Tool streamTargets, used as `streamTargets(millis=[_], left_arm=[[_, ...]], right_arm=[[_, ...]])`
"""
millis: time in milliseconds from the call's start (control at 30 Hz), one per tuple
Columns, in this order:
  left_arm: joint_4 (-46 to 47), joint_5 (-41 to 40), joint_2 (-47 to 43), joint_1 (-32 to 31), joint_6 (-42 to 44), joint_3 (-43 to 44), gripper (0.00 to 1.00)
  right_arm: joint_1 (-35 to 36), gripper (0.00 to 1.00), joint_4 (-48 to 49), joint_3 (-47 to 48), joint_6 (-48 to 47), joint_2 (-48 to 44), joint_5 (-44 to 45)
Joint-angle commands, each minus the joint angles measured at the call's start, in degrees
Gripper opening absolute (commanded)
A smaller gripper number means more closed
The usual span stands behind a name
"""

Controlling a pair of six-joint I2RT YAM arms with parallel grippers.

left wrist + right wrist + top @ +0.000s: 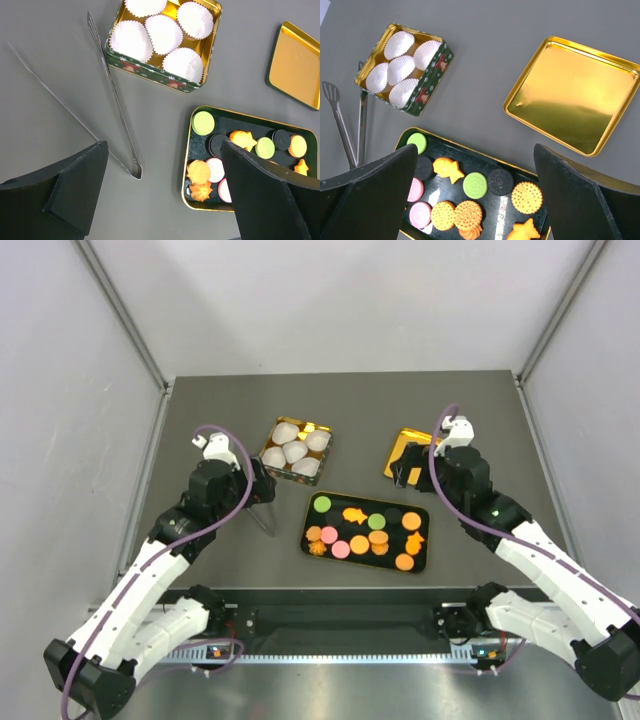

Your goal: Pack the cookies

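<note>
The cookies (378, 537) lie on a black gold-rimmed tray (366, 499) at the table's front centre: orange, pink, green and dark discs plus orange star and fish shapes. They also show in the left wrist view (203, 122) and in the right wrist view (475, 184). My left gripper (262, 485) is open and empty, above the table left of the tray (235, 120), near metal tongs (112, 100). My right gripper (405, 472) is open and empty, above the gold lid. In the wrist views the left gripper (163, 142) and right gripper (475, 147) have their jaws wide apart.
A square green tin (315, 427) holding several white paper cups (295, 452) stands behind the tray; it also shows in the wrist views (150, 72) (432, 82). Its gold lid (405, 452) lies upside down at the right (572, 95) (295, 65). The tongs (262, 518) (342, 125) lie left of the tray.
</note>
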Motion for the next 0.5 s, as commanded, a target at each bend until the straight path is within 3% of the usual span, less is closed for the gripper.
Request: streamTargets(millis=[0,467], left_arm=[[3.03,-0.37,-1.26,-0.17,-0.18,0.12,0.99],[3.29,-2.31,-0.99,-0.17,-4.31,-1.98,0.99]], right_arm=[[0.03,1.0,2.35,-0.01,-0.96,-1.75,0.19],[0.12,1.0,0.95,0.43,-2.2,-1.32,-1.39]])
